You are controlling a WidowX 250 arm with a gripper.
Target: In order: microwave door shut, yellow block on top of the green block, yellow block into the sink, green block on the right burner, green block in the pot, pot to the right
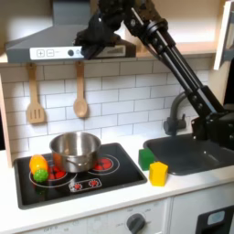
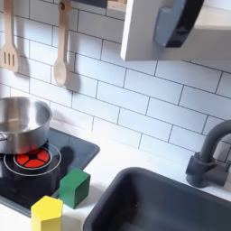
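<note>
In the first exterior view my arm reaches up and left, and my gripper hangs high in front of the grey hood, far above the blocks; its fingers are a dark blur. The microwave door is a white panel with a dark rounded handle at the top of the second exterior view. The green block stands on the counter between cooktop and sink. The yellow block stands just in front of it. The pot sits at the back of the cooktop, left of the right burner.
An orange-yellow toy fruit lies on the left burner. Two wooden utensils hang on the tiled wall. A dark faucet rises behind the sink. A knob sits on the cabinet front below.
</note>
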